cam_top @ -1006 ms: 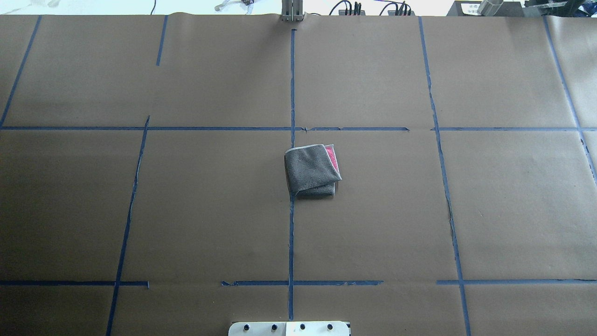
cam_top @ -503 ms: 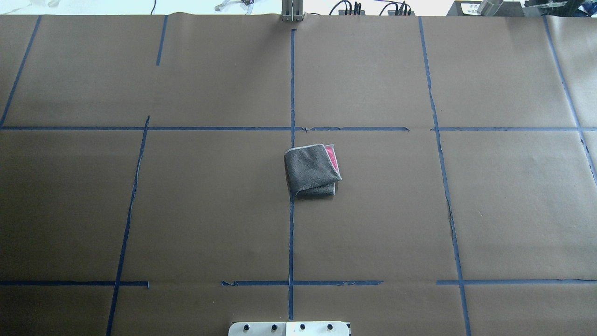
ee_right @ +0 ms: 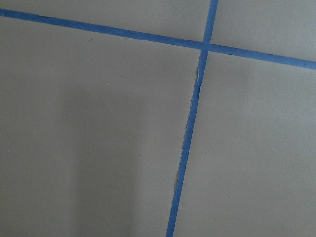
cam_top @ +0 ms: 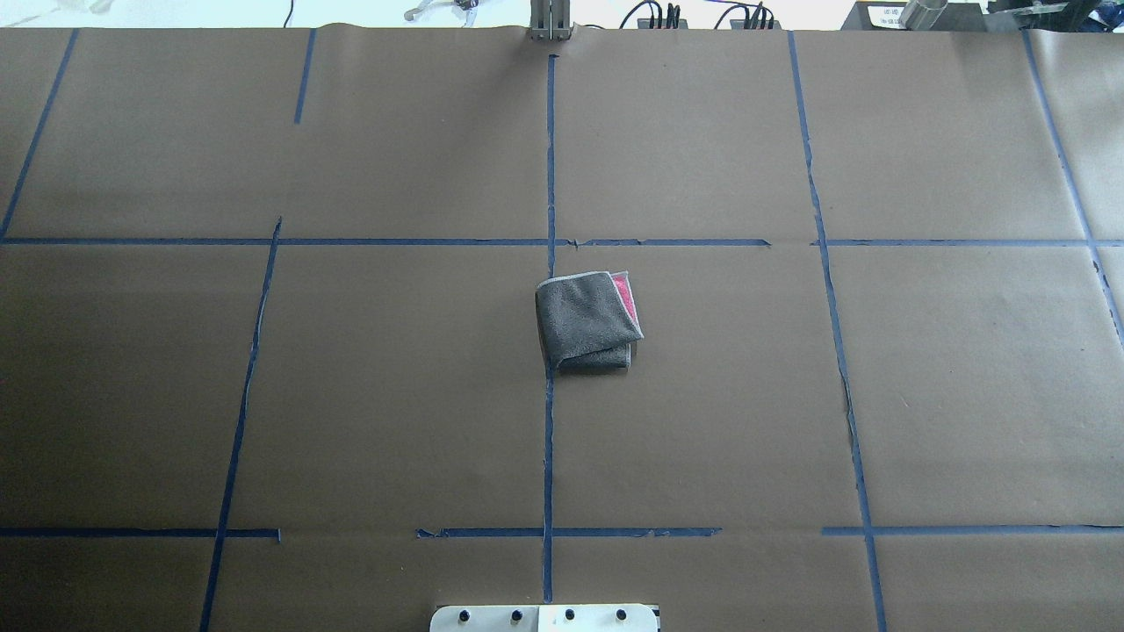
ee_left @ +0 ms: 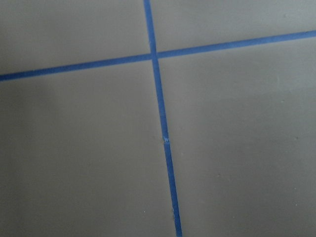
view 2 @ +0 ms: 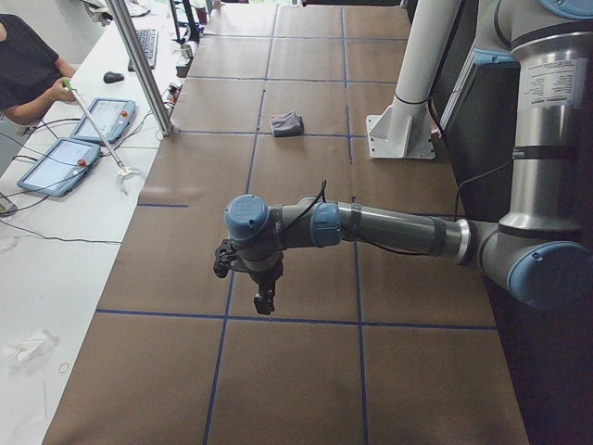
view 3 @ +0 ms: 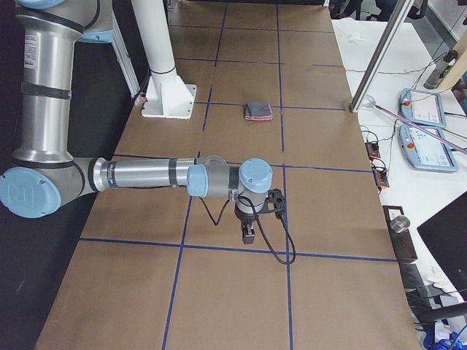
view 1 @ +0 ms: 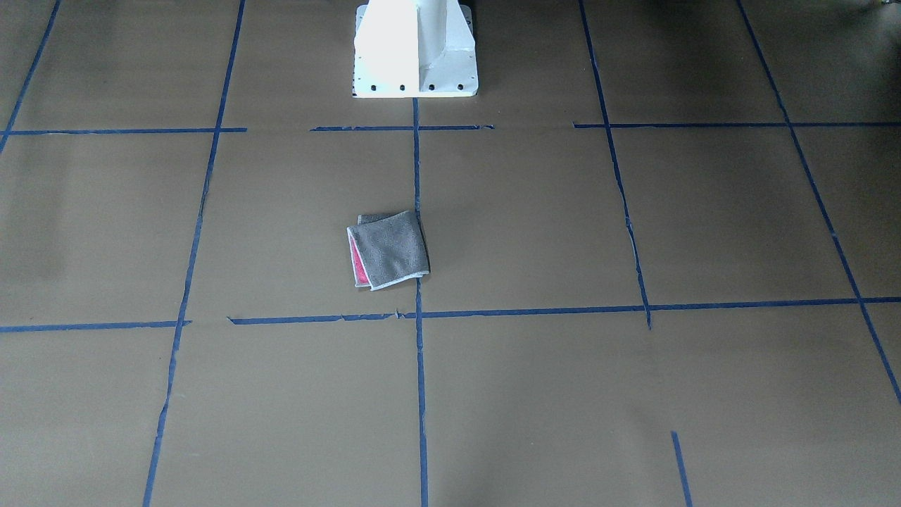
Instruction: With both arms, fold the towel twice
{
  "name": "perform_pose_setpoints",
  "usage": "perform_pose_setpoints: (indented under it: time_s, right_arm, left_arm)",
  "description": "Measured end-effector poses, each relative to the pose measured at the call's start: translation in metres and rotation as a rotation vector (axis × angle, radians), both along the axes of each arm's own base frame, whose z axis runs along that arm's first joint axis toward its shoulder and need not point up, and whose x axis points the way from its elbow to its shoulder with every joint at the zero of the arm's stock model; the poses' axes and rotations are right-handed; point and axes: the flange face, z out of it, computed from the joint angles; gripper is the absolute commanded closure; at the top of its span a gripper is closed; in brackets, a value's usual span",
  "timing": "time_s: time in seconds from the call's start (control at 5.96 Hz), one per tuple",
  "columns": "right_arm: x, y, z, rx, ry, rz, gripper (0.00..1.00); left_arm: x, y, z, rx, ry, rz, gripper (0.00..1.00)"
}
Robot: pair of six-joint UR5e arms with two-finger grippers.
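The towel (cam_top: 587, 320) lies folded mid-way across the desk (cam_top: 351, 395), top layer skewed, so the loose flap may spring open. The left gripper (view 2: 264, 298) and right gripper (view 3: 246, 233) hang well apart from it; whether they are spread or pressed together cannot be told.

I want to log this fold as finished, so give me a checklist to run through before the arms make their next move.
1. The towel folded into a small stack, grey face up: ok.
2. Layers aligned: not ok; a pink strip shows along one side and a lower layer pokes out on the robot's side.
3. The left claw and right claw clear of the towel: ok; both hang over bare table, far from it.
4. Claws open: cannot tell; only the side views show them.
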Motion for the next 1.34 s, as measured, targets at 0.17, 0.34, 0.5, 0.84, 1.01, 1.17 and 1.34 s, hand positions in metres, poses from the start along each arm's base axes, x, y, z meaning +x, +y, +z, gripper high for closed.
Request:
perform_pose_setpoints:
  time_s: [0.17,0.34,0.5,0.84,1.01,1.17,1.34]
  right_arm:
    - [0.000,-0.001,-0.002,0.000,-0.001,0.003,0.00]
    - [0.000,-0.004,-0.003,-0.002,-0.001,0.005,0.00]
    - [0.000,-0.008,-0.006,0.001,-0.001,0.005,0.00]
    - [-0.001,-0.012,-0.010,0.011,0.001,0.005,0.00]
    - [-0.001,-0.013,-0.011,0.014,0.001,0.005,0.00]
    - [-0.001,-0.014,-0.011,0.016,0.000,0.004,0.00]
    - [-0.001,-0.014,-0.010,0.015,-0.001,0.003,0.00]
  left_arm:
    - [-0.002,0.005,0.003,-0.011,0.013,-0.012,0.00]
    - [-0.006,0.005,0.004,-0.046,0.019,-0.051,0.00]
    - [-0.011,0.001,-0.003,-0.120,0.008,-0.144,0.00]
    - [-0.020,-0.003,-0.016,-0.112,-0.075,-0.243,0.00]
    - [-0.022,-0.003,-0.017,-0.078,-0.095,-0.224,0.00]
    - [-0.023,-0.001,-0.015,-0.046,-0.096,-0.175,0.00]
    - [-0.022,0.001,-0.016,-0.050,-0.082,-0.135,0.00]
